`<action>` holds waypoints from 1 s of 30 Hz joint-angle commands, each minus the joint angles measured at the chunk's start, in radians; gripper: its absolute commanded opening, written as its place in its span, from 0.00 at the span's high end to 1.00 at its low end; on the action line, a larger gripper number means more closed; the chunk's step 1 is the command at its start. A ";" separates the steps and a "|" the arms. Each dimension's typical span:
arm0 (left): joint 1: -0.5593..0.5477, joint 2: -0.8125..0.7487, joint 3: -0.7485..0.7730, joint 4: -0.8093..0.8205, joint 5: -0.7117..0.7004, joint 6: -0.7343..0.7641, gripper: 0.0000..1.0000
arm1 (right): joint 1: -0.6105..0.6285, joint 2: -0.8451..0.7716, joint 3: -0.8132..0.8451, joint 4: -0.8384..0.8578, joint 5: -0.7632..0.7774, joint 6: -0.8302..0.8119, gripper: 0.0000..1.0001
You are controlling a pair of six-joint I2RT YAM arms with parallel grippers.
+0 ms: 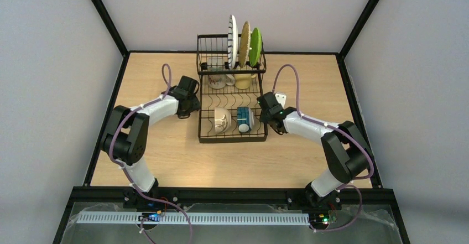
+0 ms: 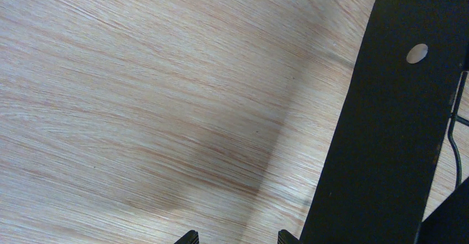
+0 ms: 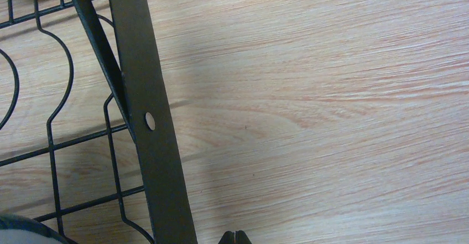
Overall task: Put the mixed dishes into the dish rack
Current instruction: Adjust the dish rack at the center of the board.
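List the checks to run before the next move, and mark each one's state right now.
1. White striped plate, tan plate and lime green plate upright in dish rack: ok.
2. White printed mug, pale yellow mug, cream mug and blue-patterned mug inside dish rack: ok.
3. Left gripper open, empty: ok.
4. Right gripper shut, empty: ok.
5. Left gripper's clearance from dish rack frame: cannot tell.
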 commanded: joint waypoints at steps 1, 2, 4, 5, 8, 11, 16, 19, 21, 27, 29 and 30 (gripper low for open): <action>-0.043 0.039 0.044 0.058 0.154 0.006 0.19 | 0.120 -0.007 -0.022 0.009 -0.235 0.065 1.00; -0.043 0.042 0.047 0.059 0.155 0.006 0.19 | 0.124 -0.010 -0.022 0.010 -0.236 0.066 1.00; -0.044 0.048 0.053 0.058 0.158 0.007 0.19 | 0.133 -0.011 -0.021 0.011 -0.236 0.068 1.00; -0.044 0.049 0.057 0.057 0.159 0.007 0.19 | 0.137 -0.012 -0.021 0.011 -0.235 0.069 1.00; -0.043 0.052 0.062 0.054 0.159 0.005 0.20 | 0.139 -0.008 -0.020 0.010 -0.233 0.064 1.00; -0.043 0.055 0.063 0.055 0.161 0.004 0.20 | 0.139 -0.010 -0.019 0.010 -0.234 0.059 1.00; -0.045 0.064 0.071 0.058 0.168 -0.001 0.20 | 0.139 -0.010 -0.018 0.011 -0.237 0.054 1.00; -0.045 0.069 0.076 0.060 0.173 -0.003 0.20 | 0.139 -0.013 -0.020 0.014 -0.241 0.053 1.00; -0.046 0.073 0.081 0.058 0.175 -0.003 0.20 | 0.139 -0.016 -0.020 0.013 -0.240 0.051 1.00; -0.047 0.076 0.095 0.047 0.172 -0.003 0.20 | 0.139 -0.019 -0.018 0.012 -0.240 0.048 1.00; -0.047 0.071 0.094 0.042 0.165 0.000 0.20 | 0.140 -0.019 -0.018 0.005 -0.230 0.047 1.00; -0.047 0.066 0.092 0.036 0.160 0.001 0.19 | 0.139 -0.020 -0.019 0.000 -0.224 0.047 1.00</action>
